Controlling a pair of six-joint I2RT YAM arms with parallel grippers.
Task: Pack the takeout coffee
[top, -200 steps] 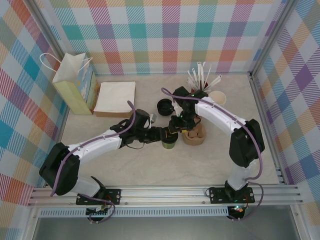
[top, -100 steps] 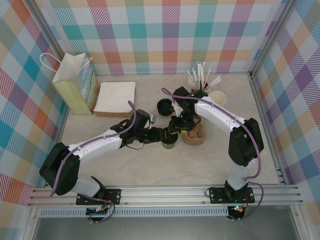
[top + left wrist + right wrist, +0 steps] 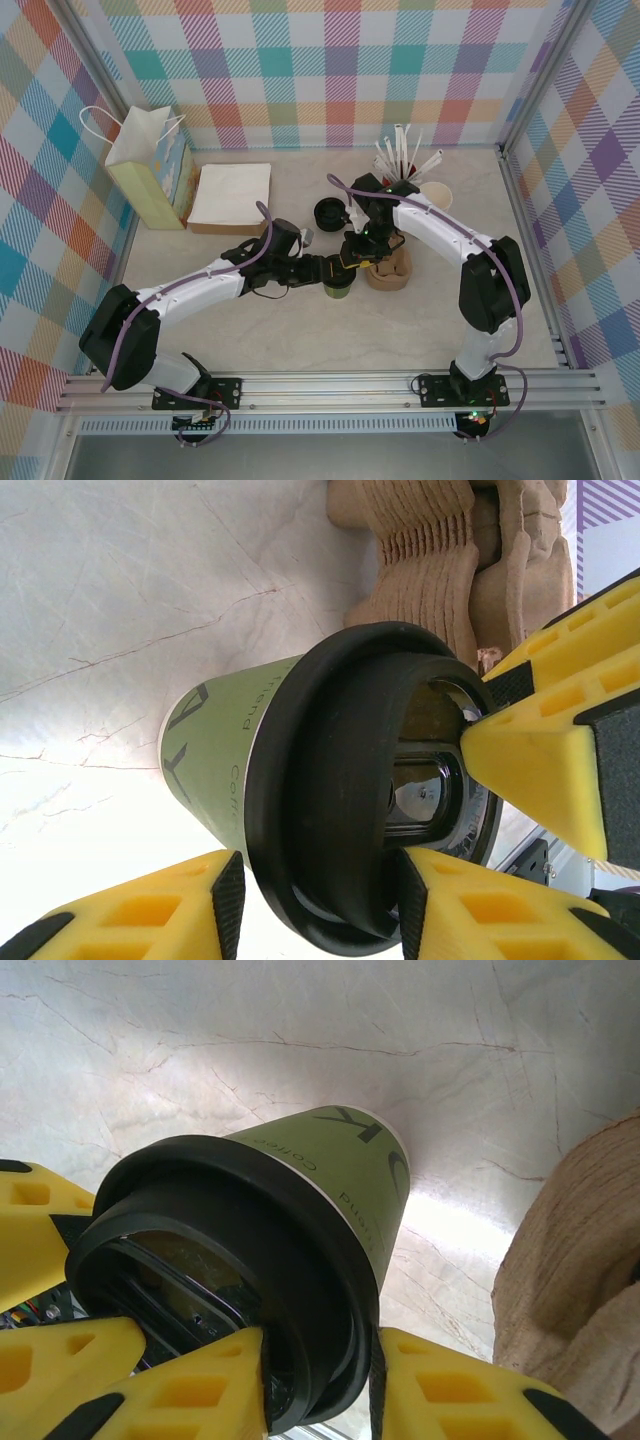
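Takeout coffee stands upright at the table centre, with the pulp carrier at its 2 o'clock. The left gripper, reaching from 9 o'clock, clasps its lid. The right gripper, from 12 o'clock, pinches the black lid rim.

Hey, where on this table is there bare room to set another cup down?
Bare: the table's near strip between the arm bases, and the back strip between white box and straws. Crowded: mid-table, where left gripper and right gripper meet at the cup, carrier and spare lid beside.

One lidded green cup, one paper bag, one pulp carrier stack
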